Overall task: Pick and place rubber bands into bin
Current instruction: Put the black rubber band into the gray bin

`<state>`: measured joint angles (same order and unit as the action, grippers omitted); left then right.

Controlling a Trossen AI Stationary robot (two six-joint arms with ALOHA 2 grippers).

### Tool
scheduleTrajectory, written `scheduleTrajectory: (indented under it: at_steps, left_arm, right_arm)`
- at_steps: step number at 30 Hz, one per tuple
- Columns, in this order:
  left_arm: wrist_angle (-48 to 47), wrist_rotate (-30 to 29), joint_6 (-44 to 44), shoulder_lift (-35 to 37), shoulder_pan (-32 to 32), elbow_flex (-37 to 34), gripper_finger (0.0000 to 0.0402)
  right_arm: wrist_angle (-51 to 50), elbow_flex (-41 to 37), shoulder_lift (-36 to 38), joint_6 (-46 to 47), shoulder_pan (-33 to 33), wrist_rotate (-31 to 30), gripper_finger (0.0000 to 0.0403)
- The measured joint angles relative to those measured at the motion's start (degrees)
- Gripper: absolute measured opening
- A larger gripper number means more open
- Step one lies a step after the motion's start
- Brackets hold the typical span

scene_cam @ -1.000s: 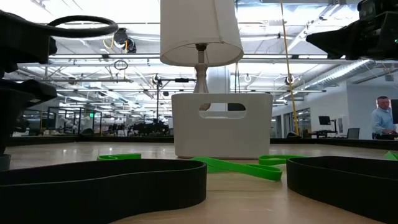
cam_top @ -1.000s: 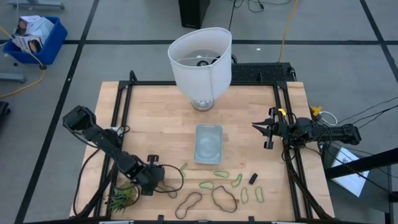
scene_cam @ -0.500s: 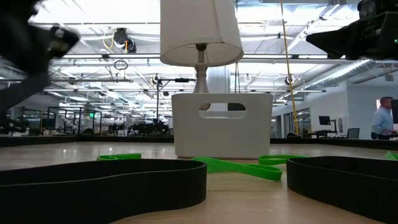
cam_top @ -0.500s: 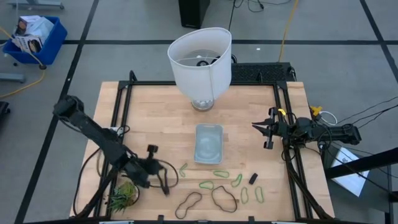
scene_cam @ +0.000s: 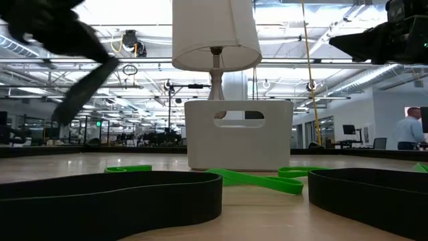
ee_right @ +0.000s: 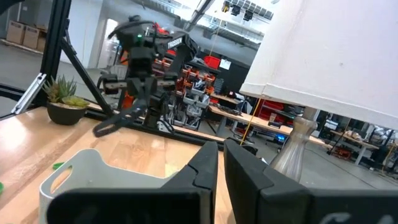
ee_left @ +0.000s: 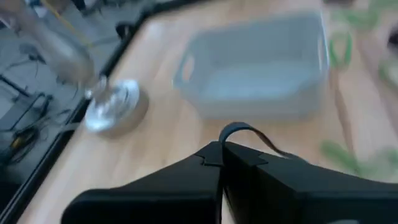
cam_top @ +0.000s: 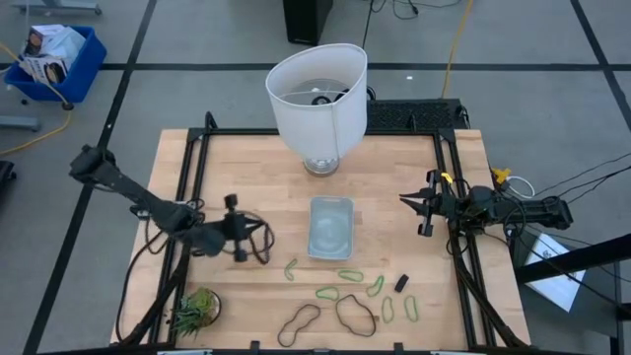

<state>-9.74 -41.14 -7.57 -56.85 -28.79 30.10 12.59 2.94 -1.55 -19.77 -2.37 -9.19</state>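
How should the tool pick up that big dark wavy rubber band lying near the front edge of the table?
Probably from straight above, pinching one strand of the big dark band rather than the whole loop. It stands on its edge on the table, so an approach from above has a strand to grab. Its outer side looks best, since a green band lies close beside it, and the other dark band sits on the other side.

Four cameras, one table

We look straight down on the table, level across it from its near edge, and forward from both wrists; all share the bin.
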Motion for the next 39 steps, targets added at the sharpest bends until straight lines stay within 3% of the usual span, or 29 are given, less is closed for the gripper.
scheduleTrajectory:
  at_steps: [3,7,15,27,32,39]
  left_arm:
    - [13.56,5.24,7.26,-2.42,5.1,-0.67,0.0003]
    - [22.37,9.19,13.58,-7.32,10.03,2.86,0.0003]
    - [22.67,15.5,20.73,-22.22,17.3,15.75,0.0002]
    - [21.42,25.87,23.52,-42.82,23.36,27.41,0.0004]
    - [21.22,26.35,25.35,-46.62,23.53,28.99,0.0007]
    - [18.9,29.17,21.41,-46.07,23.73,29.14,0.0073]
  right_arm:
    - [-0.01,0.0,-0.01,0.0,0.0,0.0,0.002]
    - [-0.01,0.0,-0.01,0.0,0.0,0.0,0.002]
    - [-0.01,0.01,0.01,-0.02,0.0,-0.02,0.002]
    - [-0.01,0.02,-0.01,-0.92,0.0,-0.02,0.002]
    - [-0.02,0.0,0.01,-0.92,0.0,-0.02,0.002]
    - [-0.02,0.02,-0.01,-1.07,0.0,-0.06,0.002]
